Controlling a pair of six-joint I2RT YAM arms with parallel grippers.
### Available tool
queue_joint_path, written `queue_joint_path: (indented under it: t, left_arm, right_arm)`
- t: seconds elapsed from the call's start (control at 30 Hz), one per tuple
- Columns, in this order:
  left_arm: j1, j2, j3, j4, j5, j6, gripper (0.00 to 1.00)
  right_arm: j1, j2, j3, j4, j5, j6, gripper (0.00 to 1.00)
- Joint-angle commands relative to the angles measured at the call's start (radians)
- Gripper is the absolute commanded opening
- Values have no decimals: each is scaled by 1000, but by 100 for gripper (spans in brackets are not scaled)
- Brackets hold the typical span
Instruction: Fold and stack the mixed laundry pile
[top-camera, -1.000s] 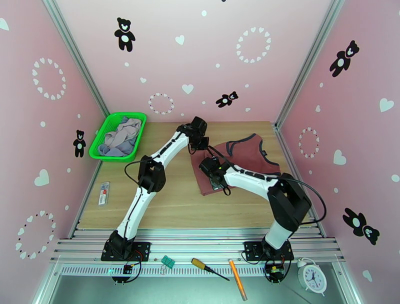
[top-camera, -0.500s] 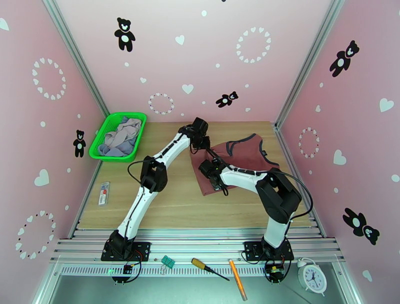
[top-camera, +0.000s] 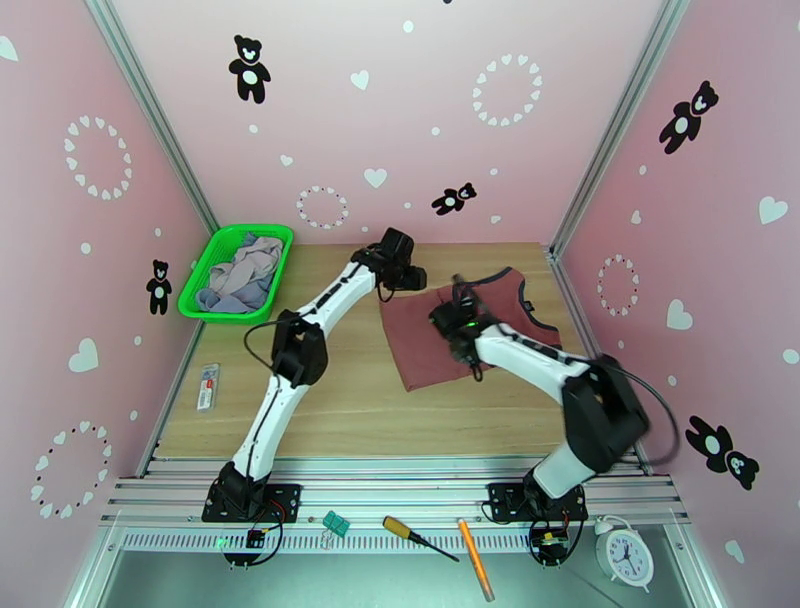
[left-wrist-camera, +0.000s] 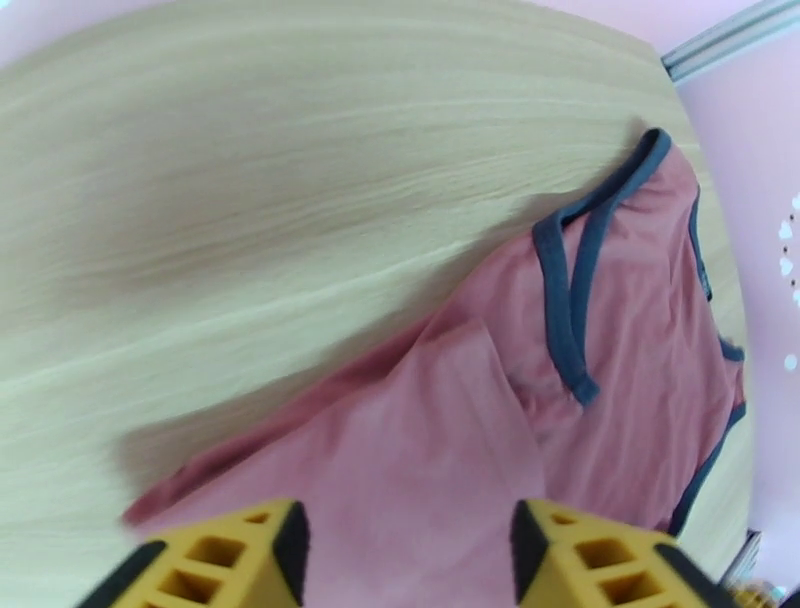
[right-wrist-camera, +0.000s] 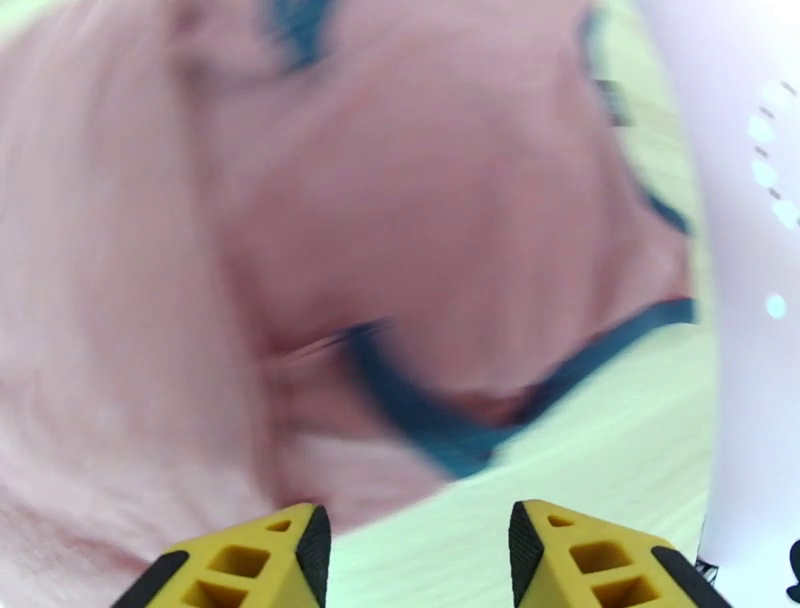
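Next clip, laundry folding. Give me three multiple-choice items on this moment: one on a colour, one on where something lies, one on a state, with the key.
1. What colour is the trim of the rust-red cloth top lying on the wooden table?
A. White. B. Dark blue-grey. C. Yellow.

2. Where do the pale grey-lilac and blue-grey cloth garments lie?
A. On the rust-red cloth top. B. In the bright green plastic mesh basket. C. At the table's near edge.

3. How do the left gripper and right gripper stand?
A. Both shut on the top. B. Left open, right shut. C. Both open, holding nothing.

Key:
1 B: the edging reads dark blue-grey in the left wrist view.
2 B: they lie heaped inside the basket at the far left.
3 C: each wrist view shows yellow fingers apart with nothing between.
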Motion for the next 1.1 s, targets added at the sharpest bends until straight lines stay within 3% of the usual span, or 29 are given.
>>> queue_joint_path:
  t: [0.0,0.07,0.1,0.23,0.27,0.57,0.77,1.07]
  left_arm:
    - [11,-138,-109,42,-46,59,34]
    - [12,-153,-193,68,-19,59,16]
    - [12,-149,-233,85,1,52,2]
    - [15,-69,-281,116,58,-3,0]
    - [15,-52,-286,123,66,-13,0]
    - [29,20,-362,130,-30,-70,0]
    - [64,58,-356,120,-25,-47,0]
    - [114,243,52,-62,36,125,0]
  right_arm:
    - [-11,-78,-38,-34,-51,-22,44]
    - [-10,-96,-57,4,-166,-32,37]
    - [-7,-99,-70,39,-237,-33,33]
    - [8,-58,-136,227,-496,10,3]
    - [13,-37,-146,266,-537,20,0]
    - [94,216,-96,410,-610,44,0]
    - [179,334,-93,440,-608,83,0]
    - [342,521,118,355,-585,178,0]
